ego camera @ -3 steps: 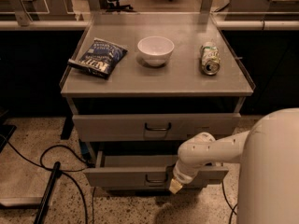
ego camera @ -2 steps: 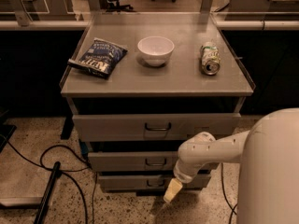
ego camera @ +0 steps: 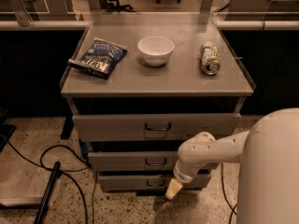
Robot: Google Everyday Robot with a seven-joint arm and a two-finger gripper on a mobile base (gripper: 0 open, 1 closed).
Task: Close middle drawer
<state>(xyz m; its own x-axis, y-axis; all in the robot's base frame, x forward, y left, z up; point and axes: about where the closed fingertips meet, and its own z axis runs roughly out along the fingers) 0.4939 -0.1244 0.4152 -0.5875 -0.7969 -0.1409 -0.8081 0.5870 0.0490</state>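
One middle drawer (ego camera: 131, 161) now in, jaws below.

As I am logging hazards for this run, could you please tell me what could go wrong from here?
The gripper hangs low before the lowest drawer, below the middle drawer; withdrawing, it might snag the handle. The can lies on its side on the cabinet top; a jolt could roll it. A cable lies on the floor beside the cabinet; the robot might catch it.
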